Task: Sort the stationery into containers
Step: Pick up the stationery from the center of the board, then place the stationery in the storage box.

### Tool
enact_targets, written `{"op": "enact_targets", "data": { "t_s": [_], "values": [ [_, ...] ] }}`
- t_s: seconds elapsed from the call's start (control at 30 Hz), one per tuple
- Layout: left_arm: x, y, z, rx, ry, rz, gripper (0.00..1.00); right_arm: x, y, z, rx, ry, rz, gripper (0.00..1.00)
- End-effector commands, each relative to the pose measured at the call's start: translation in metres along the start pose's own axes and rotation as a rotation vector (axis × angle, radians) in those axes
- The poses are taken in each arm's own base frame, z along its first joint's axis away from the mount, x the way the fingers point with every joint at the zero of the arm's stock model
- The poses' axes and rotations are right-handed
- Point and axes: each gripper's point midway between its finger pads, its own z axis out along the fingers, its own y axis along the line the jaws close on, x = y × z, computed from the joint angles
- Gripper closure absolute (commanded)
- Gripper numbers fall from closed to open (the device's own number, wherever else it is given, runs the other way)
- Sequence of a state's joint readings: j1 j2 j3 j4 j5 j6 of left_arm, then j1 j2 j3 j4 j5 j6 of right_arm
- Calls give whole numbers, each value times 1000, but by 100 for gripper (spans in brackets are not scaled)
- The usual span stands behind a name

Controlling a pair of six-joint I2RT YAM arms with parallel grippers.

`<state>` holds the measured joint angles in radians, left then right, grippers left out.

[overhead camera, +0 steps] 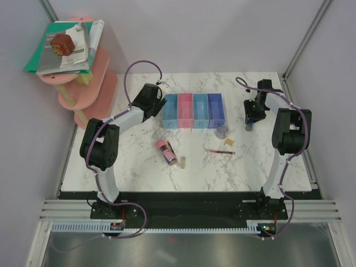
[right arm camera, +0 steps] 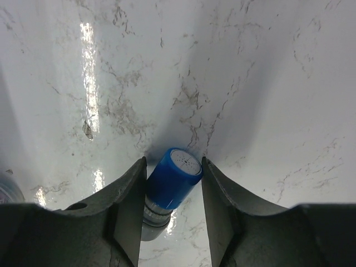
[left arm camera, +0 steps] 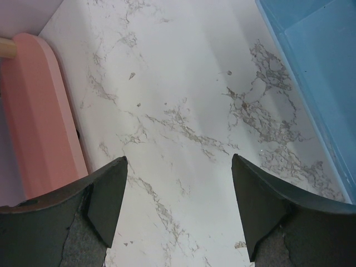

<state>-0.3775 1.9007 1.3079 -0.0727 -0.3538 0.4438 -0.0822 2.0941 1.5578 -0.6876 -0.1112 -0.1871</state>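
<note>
The containers are a row of four joined trays, light blue (overhead camera: 170,111), pink (overhead camera: 184,111), light blue (overhead camera: 200,111) and darker blue (overhead camera: 217,111). My right gripper (overhead camera: 251,118) is low over the table right of them, its jaws closed against the grey blue-capped cylinder (right arm camera: 172,181), which stands upright on the marble. My left gripper (left arm camera: 178,158) is open and empty beside the left tray (left arm camera: 322,67). A pink-capped dark tube (overhead camera: 166,150), a thin red pen (overhead camera: 219,151), a clear round roll (overhead camera: 222,132) and tan blocks (overhead camera: 230,142) (overhead camera: 182,163) lie on the table.
A tiered pink round shelf (overhead camera: 94,83) with stacked books and a brown block (overhead camera: 62,44) stands at the back left; its edge shows in the left wrist view (left arm camera: 33,122). The table's right edge runs close to the right arm (overhead camera: 289,133).
</note>
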Motion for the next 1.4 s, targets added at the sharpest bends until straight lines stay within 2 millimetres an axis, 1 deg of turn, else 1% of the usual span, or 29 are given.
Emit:
{"op": "enact_targets", "data": {
  "t_s": [0.0,0.07,0.1,0.17,0.33,0.4,0.43,0.47,0.5,0.53,0.57,0.6,0.63,0.67,0.7,0.77,0.8,0.87,0.9,0.93,1.0,1.03,1.07,1.1,1.17,1.2,1.23,1.3,1.37],
  "values": [
    [-22,11,-12,-12,-77,-2,17,-15,7,-13,-27,-27,18,65],
    [-24,12,-13,-13,-83,-3,17,-17,7,-16,-27,-29,16,67],
    [-26,13,-14,-14,-88,-3,17,-22,7,-20,-27,-44,16,67],
    [-29,14,-17,-12,-98,-7,17,-26,7,-23,-27,-56,16,68],
    [-38,20,-29,-12,-124,-8,17,-44,11,-44,-36,-123,22,69],
    [-38,21,-33,-9,-125,-5,17,-53,14,-55,-25,-162,5,70],
    [-38,19,-35,1,-125,-3,17,-60,12,-60,-3,-192,-7,70],
    [-40,20,-39,0,-133,-4,17,-66,16,-68,12,-221,-26,70],
    [-38,19,-41,3,-132,-1,17,-75,18,-72,29,-259,-42,71],
    [-37,17,-44,10,-131,4,17,-79,18,-76,52,-278,-57,71],
    [-37,16,-46,15,-134,7,17,-84,25,-83,58,-304,-75,72],
    [-35,17,-50,15,-136,9,17,-90,23,-87,70,-333,-77,72],
    [-34,15,-52,19,-134,13,17,-95,35,-89,65,-350,-100,72],
    [-33,14,-54,22,-134,15,17,-99,42,-94,68,-370,-113,72],
    [-31,14,-58,24,-132,17,17,-105,44,-98,73,-398,-120,73],
    [-27,12,-62,31,-126,23,17,-110,54,-103,88,-427,-140,73],
    [-24,12,-66,32,-124,24,17,-117,58,-107,91,-460,-150,73],
    [-21,11,-71,38,-122,29,17,-123,66,-113,111,-497,-171,73],
    [-15,8,-73,45,-113,34,17,-130,68,-118,126,-531,-176,73],
    [-16,10,-78,44,-121,36,17,-131,74,-121,130,-546,-186,73],
    [-10,8,-82,50,-109,43,17,-141,76,-126,148,-597,-187,73],
    [-11,11,-86,45,-116,40,17,-140,81,-126,148,-607,-192,73],
    [-10,12,-89,45,-116,42,17,-142,82,-127,155,-622,-192,73],
    [-6,10,-90,50,-108,42,17,-149,81,-131,173,-663,-191,73],
    [-6,13,-97,51,-118,38,17,-148,86,-127,184,-680,-198,73],
    [-4,12,-99,54,-115,40,17,-154,88,-129,188,-715,-198,73],
    [-3,12,-101,58,-117,42,17,-152,91,-125,191,-715,-204,73],
    [-2,14,-106,56,-118,38,17,-158,96,-125,196,-752,-207,73],
    [1,15,-111,56,-111,40,17,-158,101,-119,211,-760,-216,73]
  ]
}}
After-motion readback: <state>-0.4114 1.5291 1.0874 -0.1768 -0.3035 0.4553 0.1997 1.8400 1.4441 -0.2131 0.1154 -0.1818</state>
